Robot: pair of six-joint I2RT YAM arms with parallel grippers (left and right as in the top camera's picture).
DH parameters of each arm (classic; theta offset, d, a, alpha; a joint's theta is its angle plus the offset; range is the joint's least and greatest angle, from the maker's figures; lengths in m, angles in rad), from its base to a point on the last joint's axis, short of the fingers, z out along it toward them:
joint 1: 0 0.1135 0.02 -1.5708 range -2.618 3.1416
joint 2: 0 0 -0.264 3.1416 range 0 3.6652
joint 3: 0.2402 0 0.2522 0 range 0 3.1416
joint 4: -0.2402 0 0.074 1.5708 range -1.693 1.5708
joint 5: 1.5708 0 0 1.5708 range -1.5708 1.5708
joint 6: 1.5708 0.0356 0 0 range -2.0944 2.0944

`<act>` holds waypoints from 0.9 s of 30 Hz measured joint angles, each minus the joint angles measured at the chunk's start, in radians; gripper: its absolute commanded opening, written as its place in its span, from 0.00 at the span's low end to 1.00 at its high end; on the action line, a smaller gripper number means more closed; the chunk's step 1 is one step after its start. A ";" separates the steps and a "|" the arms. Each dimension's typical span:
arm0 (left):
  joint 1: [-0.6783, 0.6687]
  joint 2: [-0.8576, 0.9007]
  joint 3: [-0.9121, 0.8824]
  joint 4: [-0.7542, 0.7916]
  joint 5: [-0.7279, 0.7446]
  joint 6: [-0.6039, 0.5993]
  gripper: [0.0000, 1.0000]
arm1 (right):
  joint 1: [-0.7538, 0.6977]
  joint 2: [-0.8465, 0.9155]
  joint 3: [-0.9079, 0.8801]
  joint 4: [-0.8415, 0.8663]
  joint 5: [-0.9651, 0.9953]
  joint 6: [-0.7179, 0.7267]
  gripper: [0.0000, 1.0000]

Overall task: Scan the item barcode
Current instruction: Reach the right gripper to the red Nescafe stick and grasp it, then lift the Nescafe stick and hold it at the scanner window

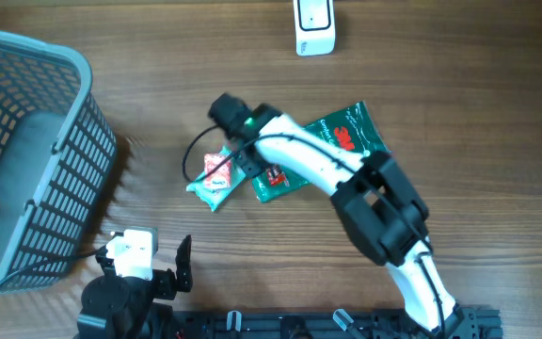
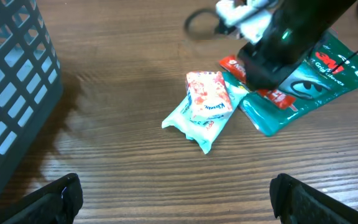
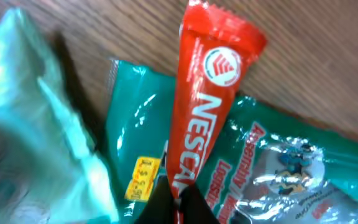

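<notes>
Pinching the item is the step in hand, as we judge it: the right tool [image 3: 178, 202] is clenched on the middle of the slim red plastic stick sachet [image 3: 207, 106], which lies across the flat glossy green glove packet [image 3: 278, 180] on the wooden tabletop [image 1: 158, 56]. Just beside the green packet, on its side toward the left arm, lies a pale teal snack wrapper with an orange label [image 2: 204, 112]. The left tool [image 2: 174, 186] hangs released, well apart from the green packet, holding nothing. The white box-shaped barcode scanner [image 1: 314, 26] stands well apart from the green packet, beyond its far end. We think the next move calls for lifting the sachet clear of the green packet and bringing its barcode before the scanner; on which face the barcode is, we cannot tell.
</notes>
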 measured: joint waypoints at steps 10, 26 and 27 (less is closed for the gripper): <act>0.000 0.000 0.000 0.000 0.000 0.000 1.00 | -0.333 -0.153 0.038 -0.436 -1.007 0.248 0.04; 0.000 0.000 0.000 0.000 0.000 0.000 1.00 | -0.343 -0.153 0.038 -0.510 -1.143 0.420 0.04; 0.000 0.000 0.000 0.000 0.000 0.000 1.00 | -0.343 -0.153 0.038 -0.509 -1.158 0.395 0.04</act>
